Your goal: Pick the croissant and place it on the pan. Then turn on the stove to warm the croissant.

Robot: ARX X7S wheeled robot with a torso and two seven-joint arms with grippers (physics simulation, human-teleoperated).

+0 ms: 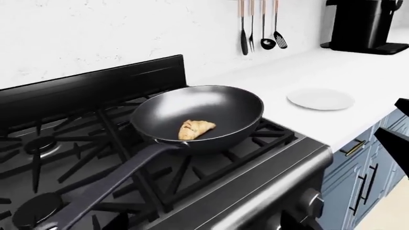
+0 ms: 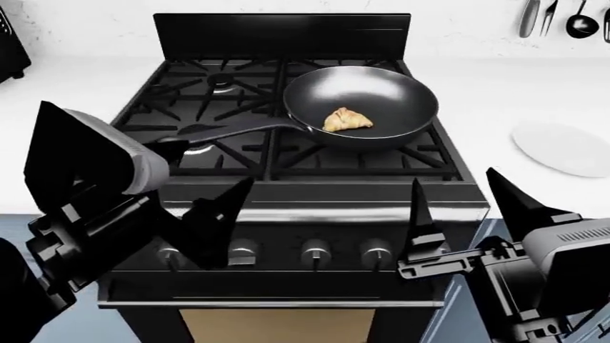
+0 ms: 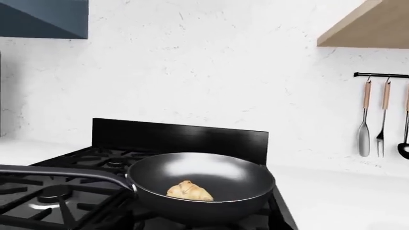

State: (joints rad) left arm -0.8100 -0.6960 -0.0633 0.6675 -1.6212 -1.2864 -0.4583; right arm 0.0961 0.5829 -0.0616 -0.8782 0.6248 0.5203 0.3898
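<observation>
The croissant point(image 2: 347, 119) lies inside the dark pan point(image 2: 381, 89) on the stove's point(image 2: 219, 107) right front burner; the pan's long handle point(image 2: 224, 130) points left. Nothing touches the croissant. The left wrist view shows the croissant point(image 1: 195, 129) in the pan point(image 1: 217, 103), and so does the right wrist view, croissant point(image 3: 189, 191) in pan point(image 3: 211, 170). My left gripper point(image 2: 153, 151) is open and empty, low at the stove's front left by the knobs point(image 2: 315, 251). My right gripper point(image 2: 453, 180) is open and empty off the stove's front right corner. No flame shows.
A white plate point(image 2: 562, 146) lies on the white counter to the right of the stove. Utensils point(image 3: 374, 120) hang on the wall rail behind it. A black appliance point(image 1: 364, 24) stands at the counter's far end. Blue cabinets point(image 1: 364, 172) run under the counter.
</observation>
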